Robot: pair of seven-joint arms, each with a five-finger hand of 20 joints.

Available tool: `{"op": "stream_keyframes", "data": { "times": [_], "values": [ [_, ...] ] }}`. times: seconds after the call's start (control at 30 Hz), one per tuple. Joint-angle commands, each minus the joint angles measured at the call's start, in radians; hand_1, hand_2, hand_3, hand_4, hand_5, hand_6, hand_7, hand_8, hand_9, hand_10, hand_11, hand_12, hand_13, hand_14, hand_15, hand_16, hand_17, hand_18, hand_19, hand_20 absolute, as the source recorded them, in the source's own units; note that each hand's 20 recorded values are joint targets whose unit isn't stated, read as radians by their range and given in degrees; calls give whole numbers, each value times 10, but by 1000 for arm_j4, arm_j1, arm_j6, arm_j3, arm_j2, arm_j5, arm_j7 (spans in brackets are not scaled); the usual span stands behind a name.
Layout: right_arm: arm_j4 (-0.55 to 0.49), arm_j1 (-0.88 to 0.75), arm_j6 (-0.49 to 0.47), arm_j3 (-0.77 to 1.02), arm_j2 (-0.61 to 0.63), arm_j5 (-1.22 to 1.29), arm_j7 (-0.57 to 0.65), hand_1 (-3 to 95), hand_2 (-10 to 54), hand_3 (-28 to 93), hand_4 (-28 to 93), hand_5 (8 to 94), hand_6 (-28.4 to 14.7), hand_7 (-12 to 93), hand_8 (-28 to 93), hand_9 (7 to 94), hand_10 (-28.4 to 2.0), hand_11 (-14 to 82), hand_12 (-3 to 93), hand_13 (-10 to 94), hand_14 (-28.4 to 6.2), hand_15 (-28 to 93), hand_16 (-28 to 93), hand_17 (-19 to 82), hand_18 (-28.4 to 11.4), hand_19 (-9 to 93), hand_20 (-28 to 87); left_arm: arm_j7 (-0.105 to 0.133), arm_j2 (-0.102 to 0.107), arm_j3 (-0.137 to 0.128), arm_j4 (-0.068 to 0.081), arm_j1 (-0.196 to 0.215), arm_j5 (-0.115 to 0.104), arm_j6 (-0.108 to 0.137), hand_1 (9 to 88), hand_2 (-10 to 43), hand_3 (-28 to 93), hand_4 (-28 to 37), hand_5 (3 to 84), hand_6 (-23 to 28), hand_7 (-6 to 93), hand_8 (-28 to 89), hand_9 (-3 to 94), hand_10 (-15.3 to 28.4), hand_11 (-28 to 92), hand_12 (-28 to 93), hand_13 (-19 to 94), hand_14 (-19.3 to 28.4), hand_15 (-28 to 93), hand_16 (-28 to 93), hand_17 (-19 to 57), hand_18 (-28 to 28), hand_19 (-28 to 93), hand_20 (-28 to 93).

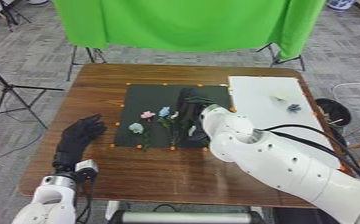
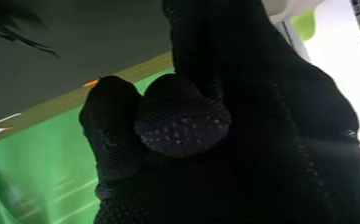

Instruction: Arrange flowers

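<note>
Several flowers lie on our black mat (image 1: pixel 145 94), among them a pink flower (image 1: pixel 147 114) and a blue flower (image 1: pixel 164 111). Our right hand (image 1: pixel 192 99) is over the mat; it's nearly closed. Our left hand (image 1: pixel 75 136), fingers relaxed, is left of the mat.

Green cloth (image 1: pixel 190 25), tripod (image 1: pixel 10 86), probably a bin (image 1: pixel 338 120)

Right hand (image 1: pixel 192 102) (green cloth (image 2: pixel 48 172) beyond).
</note>
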Motion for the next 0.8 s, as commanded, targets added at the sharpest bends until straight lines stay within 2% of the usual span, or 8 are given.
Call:
{"op": "stream_keyframes", "data": {
  "times": [0.03, 0.1, 0.17, 0.37, 0.6, 0.7, 0.8],
  "values": [
    [-8, 11, -10, 5, -2, 6, 12, 575, -95, 629, -168, 732, 18, 216, 37, 780, -114, 78, 308, 896, -15, 664, 313, 651, -136, 932, 595, -38, -5, 17, 36, 18, 3, -11, 202, -53, 686, -283, 505, 11, 170, -64, 487, 131, 186, 146, 407, 165, 206, 11, 106, 124, 86, 214],
    [-12, 13, -9, 4, 1, -2, 15, 549, -95, 663, -176, 667, 20, 209, 20, 717, -122, 129, 245, 893, -14, 666, 308, 650, -134, 932, 595, -37, -5, 18, 35, 18, 3, -9, 208, -56, 685, -283, 505, 11, 170, -65, 487, 131, 187, 146, 407, 164, 206, 11, 105, 124, 86, 214],
    [-17, 11, -18, 11, 1, -1, 16, 513, -95, 713, -178, 621, 29, 201, -72, 668, -127, 158, 194, 888, -6, 668, 307, 649, -132, 932, 596, -37, -7, 17, 34, 21, 1, -8, 209, -57, 686, -283, 504, 11, 170, -65, 487, 131, 187, 146, 407, 164, 206, 11, 105, 124, 86, 214],
    [-46, 17, -60, 27, 21, 14, 6, 482, -95, 734, -177, 576, 31, 193, -107, 612, -125, 150, 186, 881, -2, 670, 306, 644, -127, 932, 595, -38, -9, 15, 31, 28, 2, -5, 215, -61, 688, -283, 499, 11, 169, -65, 486, 131, 187, 146, 407, 164, 206, 10, 105, 124, 86, 214],
    [-150, 6, -213, 164, 82, 82, -8, 456, -95, 728, -176, 506, 31, 169, -102, 533, -144, 106, 181, 854, -9, 662, 302, 615, -128, 932, 566, -36, -11, 12, 29, 30, 2, -4, 219, -62, 688, -283, 497, 10, 170, -65, 486, 130, 188, 146, 407, 164, 205, 10, 105, 124, 87, 214],
    [-181, -4, -179, 230, 135, 40, -20, 441, -95, 728, -175, 484, 29, 158, -95, 509, -144, 89, 182, 843, -14, 659, 297, 604, -127, 932, 542, -37, -11, 12, 30, 28, 2, -6, 219, -62, 687, -283, 496, 10, 171, -65, 486, 130, 189, 146, 406, 164, 206, 11, 105, 124, 87, 214],
    [-164, -11, -158, 286, 195, -21, 6, 416, -95, 729, -174, 472, 25, 149, -91, 498, -146, 81, 183, 836, -16, 660, 295, 597, -130, 932, 535, -36, -11, 11, 29, 30, 2, -3, 220, -61, 687, -283, 497, 9, 171, -65, 487, 131, 189, 145, 407, 165, 206, 11, 105, 124, 87, 214]
  ]
}}
